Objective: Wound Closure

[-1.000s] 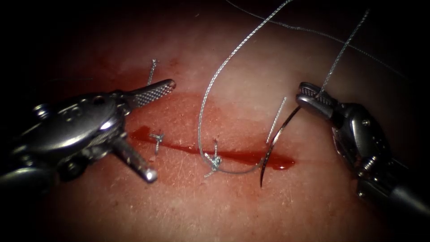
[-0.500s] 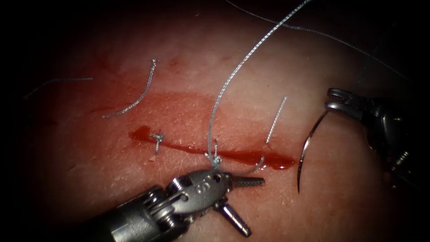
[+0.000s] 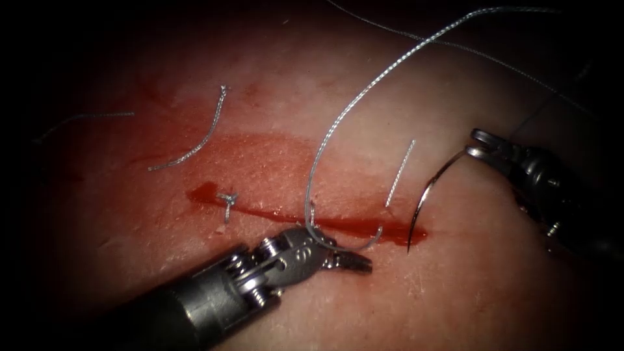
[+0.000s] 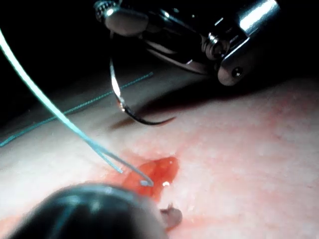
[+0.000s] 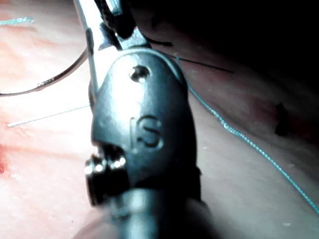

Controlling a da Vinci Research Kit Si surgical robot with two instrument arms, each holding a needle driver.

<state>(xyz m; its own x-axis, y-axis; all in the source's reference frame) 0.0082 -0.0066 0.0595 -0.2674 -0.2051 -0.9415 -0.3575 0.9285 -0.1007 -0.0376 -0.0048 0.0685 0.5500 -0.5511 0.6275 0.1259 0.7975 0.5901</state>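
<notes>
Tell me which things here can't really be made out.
- Left end effector in the endoscope view: whether its shut tips pinch the thread is too small to tell.
- Thread's far end: lost in the dark at the endoscope view's edge.
- Needle tip: too fine to tell if it touches the tissue.
- Right end effector: its own body blocks the right wrist view.

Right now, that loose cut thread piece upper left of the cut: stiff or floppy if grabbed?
Probably limp: the cut thread piece lies in a soft bend flat on the tissue. Likely very light, being thin. It looks braided, so it may grip fairly well, though the red fluid nearby could make it cling.
</notes>
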